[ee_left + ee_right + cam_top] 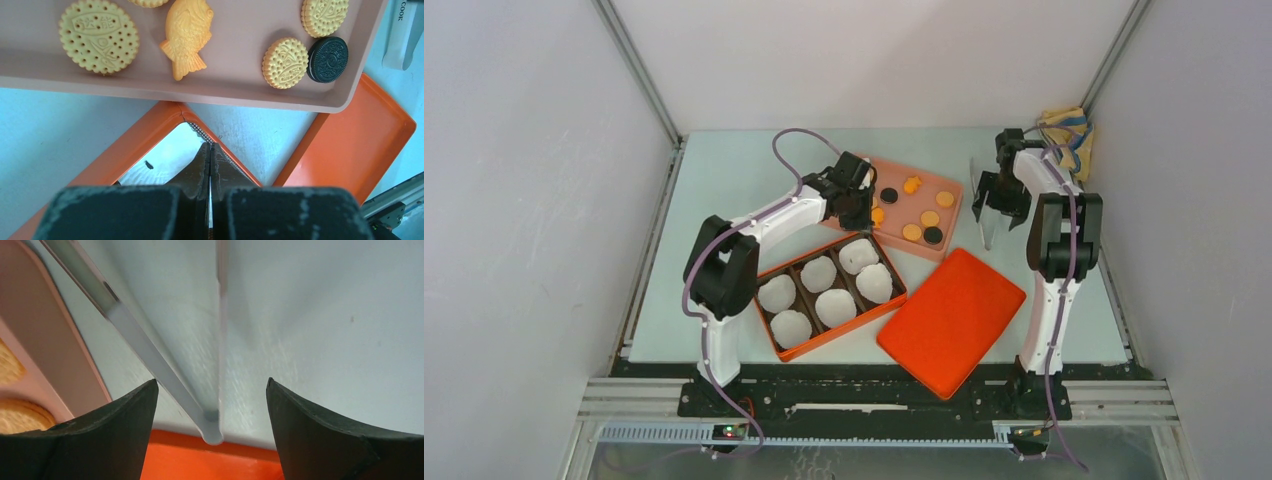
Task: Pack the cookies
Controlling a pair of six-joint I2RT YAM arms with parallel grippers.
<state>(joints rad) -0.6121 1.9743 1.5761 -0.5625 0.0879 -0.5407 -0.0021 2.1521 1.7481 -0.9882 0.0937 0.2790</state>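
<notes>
Left gripper (210, 146): fingers together, holding nothing, over the box (839, 338) corner beside the tray (924, 252). Cookies (912, 232): loose on that tray, none yet in the box's paper cups (835, 307). We would part the fingers first, then pinch one cookie by its edges. Right gripper (212, 385): fingers apart, astride a pair of metal tongs.
</notes>
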